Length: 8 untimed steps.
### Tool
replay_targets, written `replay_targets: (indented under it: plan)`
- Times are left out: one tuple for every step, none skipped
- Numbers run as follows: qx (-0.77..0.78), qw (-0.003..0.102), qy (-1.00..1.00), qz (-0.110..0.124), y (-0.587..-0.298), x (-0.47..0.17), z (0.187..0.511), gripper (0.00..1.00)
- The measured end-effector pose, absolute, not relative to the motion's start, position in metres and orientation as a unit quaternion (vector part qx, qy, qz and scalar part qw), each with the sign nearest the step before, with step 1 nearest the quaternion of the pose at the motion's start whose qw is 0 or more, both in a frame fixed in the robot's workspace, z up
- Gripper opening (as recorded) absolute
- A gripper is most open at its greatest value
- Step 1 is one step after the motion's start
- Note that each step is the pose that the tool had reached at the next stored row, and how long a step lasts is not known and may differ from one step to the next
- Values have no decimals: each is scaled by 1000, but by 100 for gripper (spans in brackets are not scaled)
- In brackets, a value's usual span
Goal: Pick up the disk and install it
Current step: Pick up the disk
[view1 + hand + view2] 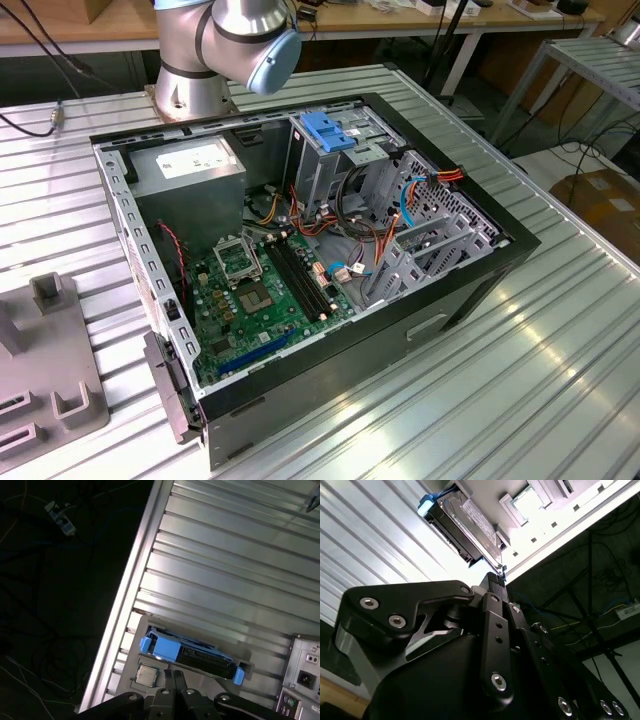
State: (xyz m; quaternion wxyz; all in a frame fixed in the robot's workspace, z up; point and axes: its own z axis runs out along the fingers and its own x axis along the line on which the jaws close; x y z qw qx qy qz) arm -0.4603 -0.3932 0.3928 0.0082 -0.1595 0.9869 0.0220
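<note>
In both wrist views the disk sits in a grey holder close to the ribbed table's edge, with dark open floor beyond. The gripper hovers well above the disk's level, apart from it, jaws together on nothing. The disk's label cannot be read, nor the power supply's white sticker

The arm runs off the exterior view's top edge; in the second wrist view the disk sits too edge-on to judge.
</note>
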Motion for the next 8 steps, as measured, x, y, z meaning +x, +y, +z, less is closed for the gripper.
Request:
replay_targets:
  plan:
    - [-165,8,986,22,-393,-460,393,10]
    - [-173,8,985,22,-393,-460,393,10]
    - [-182,8,983,22,-393,-460,393,10]
    - [-190,8,981,22,-393,-460,393,10]
    - [-201,7,979,22,-393,-460,393,10]
    - [-208,7,978,22,-393,-460,393,10]
    - [-220,7,975,22,-393,-460,393,10]
    - [-227,7,974,22,-393,-460,393,10]
